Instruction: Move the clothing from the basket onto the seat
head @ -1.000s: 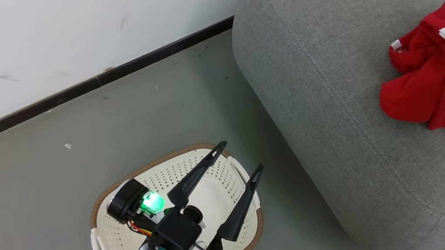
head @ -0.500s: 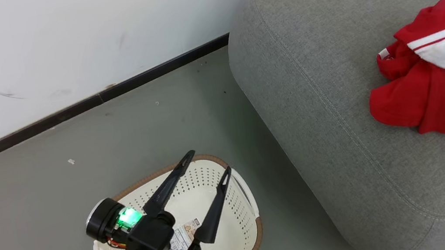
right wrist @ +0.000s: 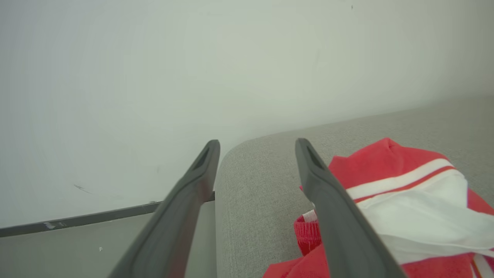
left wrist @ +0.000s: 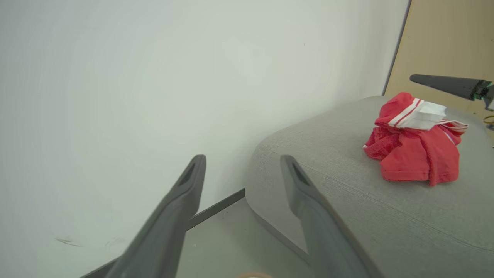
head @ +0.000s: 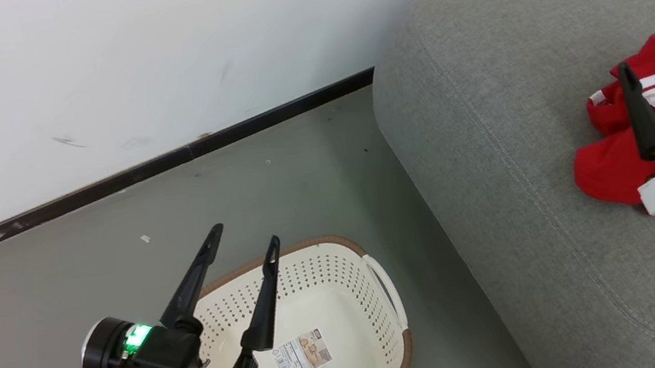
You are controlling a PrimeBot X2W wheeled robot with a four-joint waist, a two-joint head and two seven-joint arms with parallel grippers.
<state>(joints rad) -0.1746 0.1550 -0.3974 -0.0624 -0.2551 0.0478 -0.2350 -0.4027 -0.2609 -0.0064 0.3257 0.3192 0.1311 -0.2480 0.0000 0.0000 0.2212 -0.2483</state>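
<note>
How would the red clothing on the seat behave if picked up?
The red clothing lies crumpled in folds on the seat, so it would probably droop limply. Its thin fabric suggests it is light. Pushed, it likely bunches rather than slides.

White barcode sticker [head: 303,356] on the inner floor of the basket [head: 340,265], its print illegibly small.

A plain domestic room: a large grey fabric-upholstered sofa seat [head: 492,153] at the right, a cream-white perforated plastic laundry basket [head: 341,273] on the smooth grey floor [head: 56,283] at lower centre, and a black skirting board [head: 168,159] under the scuffed white wall [head: 89,64] across the top.
</note>
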